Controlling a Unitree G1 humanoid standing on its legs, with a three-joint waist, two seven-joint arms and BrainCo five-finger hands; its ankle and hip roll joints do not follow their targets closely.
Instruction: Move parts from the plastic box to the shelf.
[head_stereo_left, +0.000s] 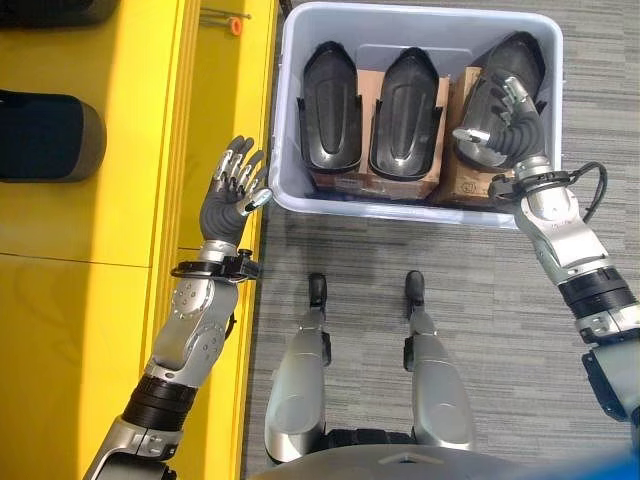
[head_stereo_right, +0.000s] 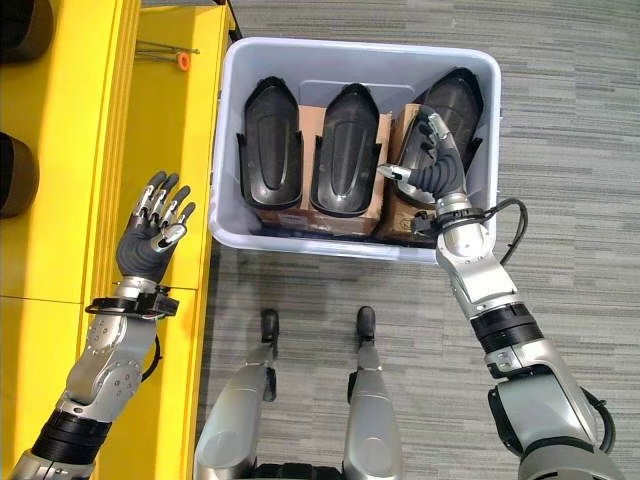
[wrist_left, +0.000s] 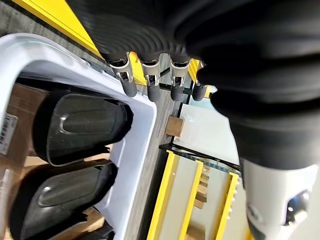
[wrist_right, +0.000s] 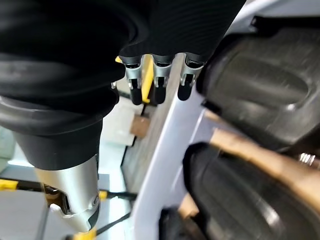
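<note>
Taking the plastic box (head_stereo_left: 420, 205) as the landmark: off its left side runs the yellow shelf (head_stereo_left: 100, 200), and over the shelf's edge, just beside the box's left wall, the left hand (head_stereo_left: 228, 195) is raised with its fingers spread and relaxed, holding nothing. Inside the box three black moulded parts stand in a row on brown cardboard dividers (head_stereo_left: 373, 182): the left part (head_stereo_left: 332, 105) by the left wall, the middle part (head_stereo_left: 405, 110) at the centre, and the right part (head_stereo_left: 500, 85) leaning toward the right wall. The right hand (head_stereo_right: 432, 160) reaches in over the box's near right corner and hovers above the right part, its fingers loosely extended over the shell and not curled round it. The parts look like rigid, smooth, hollow plastic shells, probably light but slippery on their domed faces. A hold across the narrower sides or under a raised edge should be surer than pressing on the glossy back.
</note>
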